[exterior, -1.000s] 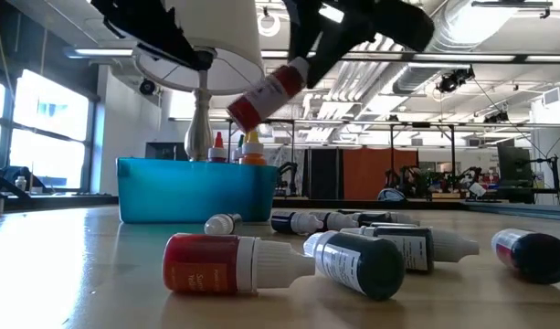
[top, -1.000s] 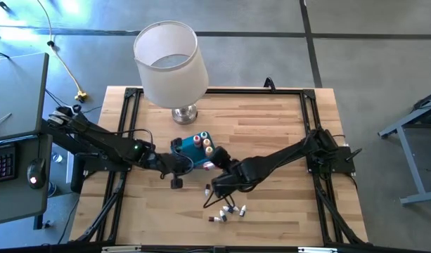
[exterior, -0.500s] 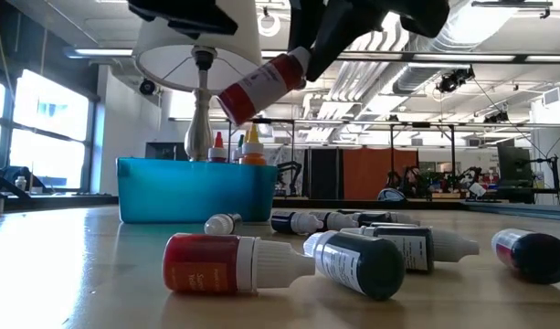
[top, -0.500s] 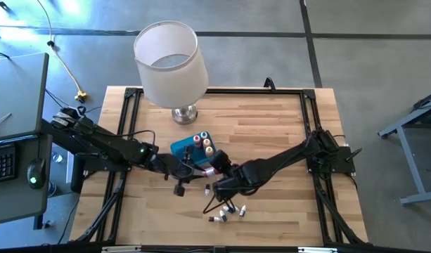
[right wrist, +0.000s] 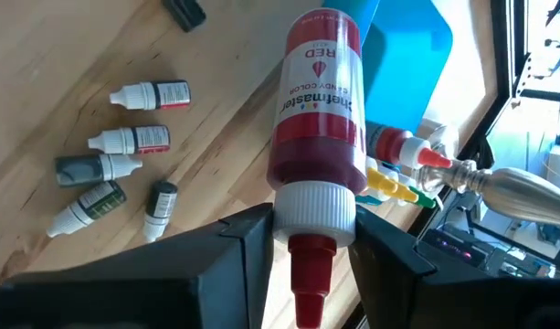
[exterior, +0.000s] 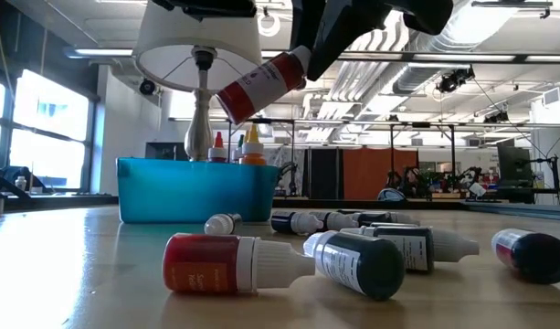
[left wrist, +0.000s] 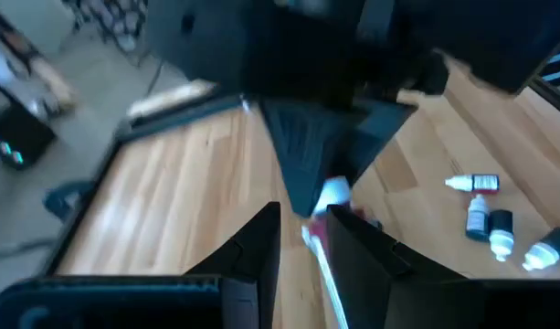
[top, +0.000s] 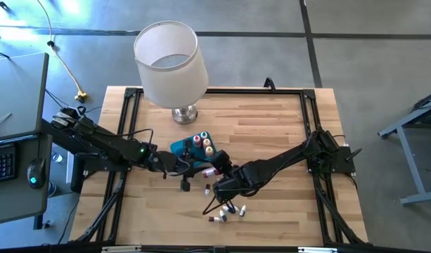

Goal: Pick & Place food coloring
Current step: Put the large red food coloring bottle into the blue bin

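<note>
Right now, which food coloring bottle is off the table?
The red bottle, held tilted in the right end effector near the blue tray; the loose ones lie on their sides.

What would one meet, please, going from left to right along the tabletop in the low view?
Blue tray → small white-capped bottle → red bottle lying down → dark bottle lying down → dark bottle at the right edge.
</note>
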### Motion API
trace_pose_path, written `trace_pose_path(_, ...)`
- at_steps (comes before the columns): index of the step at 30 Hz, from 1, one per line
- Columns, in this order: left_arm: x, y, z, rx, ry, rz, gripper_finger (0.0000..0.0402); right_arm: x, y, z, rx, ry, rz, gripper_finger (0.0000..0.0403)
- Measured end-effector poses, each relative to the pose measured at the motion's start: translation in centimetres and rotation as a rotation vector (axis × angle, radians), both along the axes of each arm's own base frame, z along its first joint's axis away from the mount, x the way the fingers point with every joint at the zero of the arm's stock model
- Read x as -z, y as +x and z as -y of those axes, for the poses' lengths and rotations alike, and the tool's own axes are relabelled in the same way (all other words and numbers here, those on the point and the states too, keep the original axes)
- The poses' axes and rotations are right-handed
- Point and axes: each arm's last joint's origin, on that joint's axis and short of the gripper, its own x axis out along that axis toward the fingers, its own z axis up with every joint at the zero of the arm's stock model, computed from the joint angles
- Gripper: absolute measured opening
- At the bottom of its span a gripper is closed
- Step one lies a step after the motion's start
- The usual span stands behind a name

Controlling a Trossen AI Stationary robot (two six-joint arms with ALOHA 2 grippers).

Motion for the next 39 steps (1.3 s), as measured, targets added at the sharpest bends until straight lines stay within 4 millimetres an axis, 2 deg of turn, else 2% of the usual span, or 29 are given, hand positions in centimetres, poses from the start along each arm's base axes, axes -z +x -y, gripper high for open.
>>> trace_pose_path(6, -0.2, 0.1, 0.0, 0.005, 0.007, 0.022, 0.0088, 0.0, -0.1, -0.1, -0.003, -0.001, -0.002, 0.0119)
trace_pose_path(11, -0.2, 0.1, 0.2, 0.035, -0.072, 0.015, 0.0088, 0.0, -0.1, -0.1, -0.003, -0.003, -0.007, 0.0119)
trace_pose_path(16, 0.8, 0.6, 0.3, 0.000, -0.111, -0.017, 0.0091, 0.0, 0.0, 0.2, 0.028, 0.008, 0.004, 0.0119)
trace_pose_path(19, 1.8, 1.3, -0.1, -0.041, -0.107, -0.049, 0.0111, 0.1, 0.0, 0.7, 0.084, 0.024, 0.011, 0.0119)
trace_pose_path(23, 3.3, 2.2, -1.0, -0.088, -0.084, -0.104, 0.0161, 0.1, -0.3, 1.1, 0.156, 0.038, 0.011, 0.0119)
trace_pose_path(30, 3.5, 2.6, -1.4, -0.057, -0.114, -0.114, 0.0240, 0.2, -0.7, 1.3, 0.223, 0.048, -0.003, 0.0119)
trace_pose_path(33, 3.1, 2.8, -1.4, -0.036, -0.152, -0.074, 0.0254, 0.2, -0.5, 1.4, 0.217, 0.052, 0.010, 0.0119)
trace_pose_path(39, 3.0, 2.8, -1.2, 0.000, -0.205, -0.068, 0.0257, 0.1, 0.3, 2.4, 0.238, 0.065, 0.053, 0.0119)
